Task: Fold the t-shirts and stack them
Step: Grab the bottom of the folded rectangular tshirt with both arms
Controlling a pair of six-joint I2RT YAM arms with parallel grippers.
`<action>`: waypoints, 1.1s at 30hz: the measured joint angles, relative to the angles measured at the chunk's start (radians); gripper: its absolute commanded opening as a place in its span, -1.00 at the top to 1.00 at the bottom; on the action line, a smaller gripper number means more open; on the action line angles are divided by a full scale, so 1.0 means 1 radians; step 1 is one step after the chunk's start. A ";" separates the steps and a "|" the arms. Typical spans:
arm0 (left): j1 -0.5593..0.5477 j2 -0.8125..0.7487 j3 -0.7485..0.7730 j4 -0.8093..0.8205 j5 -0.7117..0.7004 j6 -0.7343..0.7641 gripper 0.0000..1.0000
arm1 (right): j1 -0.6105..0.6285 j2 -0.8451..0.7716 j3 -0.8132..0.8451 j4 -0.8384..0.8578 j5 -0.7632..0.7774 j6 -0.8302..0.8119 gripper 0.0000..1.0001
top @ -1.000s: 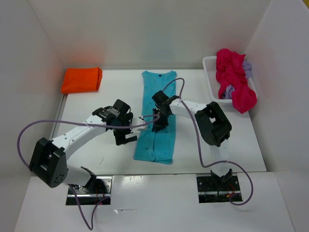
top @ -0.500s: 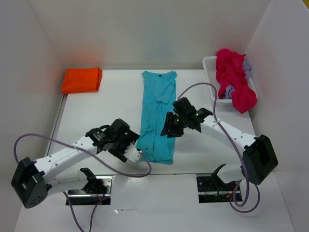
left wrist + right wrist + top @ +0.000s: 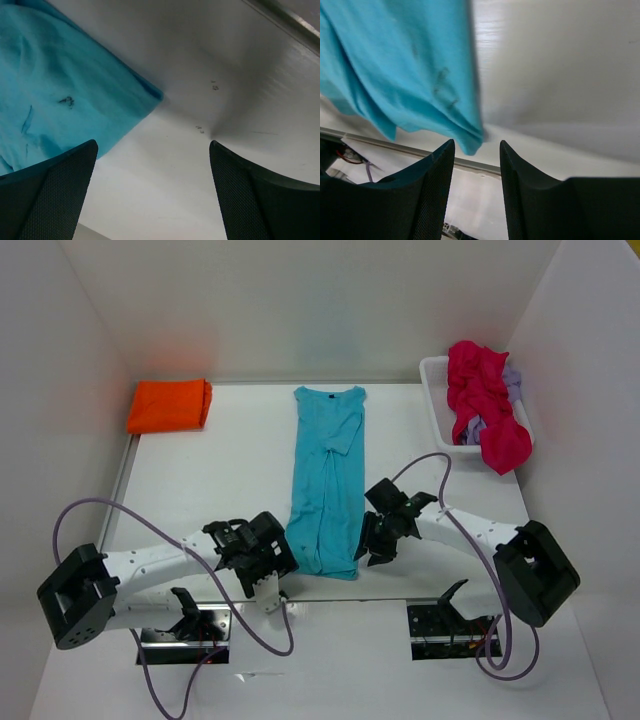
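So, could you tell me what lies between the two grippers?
The near end of the turquoise t-shirt lies between the left gripper and the right gripper, in the top view.

I can read no writing in any of my three views: no label, brand, number or sign. The small dark marks on the turquoise t-shirt (image 3: 55,80) close to its near hem, and the specks on the table (image 3: 240,90) just beside it, are too blurred to make out as letters.
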 measured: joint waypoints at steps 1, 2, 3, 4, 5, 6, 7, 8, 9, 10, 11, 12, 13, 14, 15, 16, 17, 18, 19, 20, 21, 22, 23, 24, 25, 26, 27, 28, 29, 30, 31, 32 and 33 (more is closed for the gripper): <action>-0.002 0.005 -0.010 0.013 -0.002 0.010 -0.97 | 0.000 0.001 -0.014 0.009 -0.001 0.004 0.07; -0.005 0.010 -0.019 0.028 -0.005 0.025 -0.97 | 0.000 0.008 -0.024 0.016 -0.002 0.008 0.07; -0.006 0.014 -0.027 0.041 -0.007 0.033 -0.97 | 0.000 0.023 -0.029 0.025 -0.004 0.012 0.07; -0.007 0.020 -0.033 0.050 -0.010 0.041 -0.97 | 0.000 0.039 -0.031 0.033 -0.005 0.015 0.07; -0.008 0.023 -0.033 0.059 -0.012 0.051 -0.97 | 0.001 0.061 -0.032 0.047 -0.006 0.016 0.07; -0.010 0.028 -0.032 0.070 -0.013 0.056 -0.97 | 0.003 0.084 -0.032 0.060 -0.007 0.019 0.07; -0.010 0.035 -0.030 0.081 -0.014 0.059 -0.97 | 0.004 0.103 -0.031 0.070 -0.025 0.024 0.07; -0.010 0.042 -0.027 0.093 -0.016 0.061 -0.97 | 0.007 0.115 -0.025 0.076 -0.040 0.026 0.07; -0.010 0.050 -0.025 0.107 -0.017 0.063 -0.97 | 0.013 0.121 -0.023 0.084 -0.049 0.027 0.07; -0.010 0.061 -0.019 0.116 -0.019 0.068 -0.97 | 0.020 0.128 -0.021 0.091 -0.057 0.029 0.07; -0.010 0.073 -0.013 0.127 -0.019 0.076 -0.95 | 0.029 0.134 -0.019 0.098 -0.065 0.031 0.07; -0.010 0.084 -0.007 0.137 -0.021 0.078 -0.94 | 0.037 0.137 -0.018 0.105 -0.071 0.032 0.07; -0.010 0.095 -0.003 0.148 -0.023 0.080 -0.89 | 0.048 0.139 -0.018 0.113 -0.076 0.035 0.07; -0.010 0.103 0.001 0.156 -0.026 0.081 -0.83 | 0.056 0.141 -0.018 0.118 -0.079 0.039 0.07; -0.014 0.108 0.004 0.158 -0.026 0.082 -0.65 | 0.064 0.143 -0.018 0.122 -0.083 0.043 0.07; -0.019 0.113 0.006 0.157 -0.026 0.082 -0.52 | 0.071 0.143 -0.018 0.125 -0.085 0.046 0.07; -0.025 0.117 0.006 0.153 -0.021 0.081 -0.38 | 0.077 0.143 -0.018 0.126 -0.085 0.048 0.07; -0.035 0.121 0.007 0.144 -0.012 0.080 -0.31 | 0.083 0.144 -0.019 0.129 -0.087 0.051 0.07; -0.047 0.123 0.008 0.135 -0.010 0.080 -0.31 | 0.086 0.144 -0.021 0.131 -0.090 0.054 0.07; -0.058 0.124 0.009 0.127 -0.005 0.082 -0.31 | 0.088 0.144 -0.024 0.134 -0.093 0.057 0.07; -0.065 0.124 0.009 0.123 -0.001 0.081 -0.31 | 0.088 0.144 -0.026 0.137 -0.097 0.061 0.07; -0.070 0.124 0.010 0.119 0.001 0.082 -0.31 | 0.088 0.143 -0.028 0.138 -0.101 0.064 0.07; -0.072 0.124 0.011 0.114 0.004 0.082 -0.31 | 0.088 0.143 -0.029 0.138 -0.106 0.067 0.07; -0.072 0.125 0.015 0.104 0.009 0.081 -0.31 | 0.088 0.143 -0.030 0.138 -0.108 0.068 0.07; -0.072 0.125 0.017 0.097 0.013 0.081 -0.35 | 0.088 0.143 -0.031 0.139 -0.109 0.069 0.07; -0.072 0.126 0.019 0.090 0.014 0.082 -0.35 | 0.088 0.143 -0.032 0.140 -0.112 0.070 0.07; -0.072 0.126 0.021 0.084 0.017 0.080 -0.37 | 0.088 0.143 -0.032 0.140 -0.114 0.071 0.07; -0.073 0.129 0.024 0.080 0.018 0.080 -0.33 | 0.088 0.144 -0.032 0.140 -0.115 0.072 0.07; -0.075 0.134 0.030 0.076 0.019 0.077 -0.25 | 0.088 0.144 -0.033 0.140 -0.116 0.071 0.07; -0.077 0.139 0.033 0.071 0.019 0.076 -0.10 | 0.088 0.144 -0.034 0.141 -0.118 0.072 0.07; -0.078 0.142 0.035 0.067 0.020 0.074 0.13 | 0.088 0.144 -0.035 0.141 -0.120 0.071 0.09; -0.079 0.148 0.037 0.056 0.023 0.076 0.13 | 0.088 0.145 -0.035 0.141 -0.122 0.071 0.12; -0.080 0.154 0.039 0.050 0.023 0.079 0.13 | 0.088 0.145 -0.037 0.141 -0.123 0.071 0.22</action>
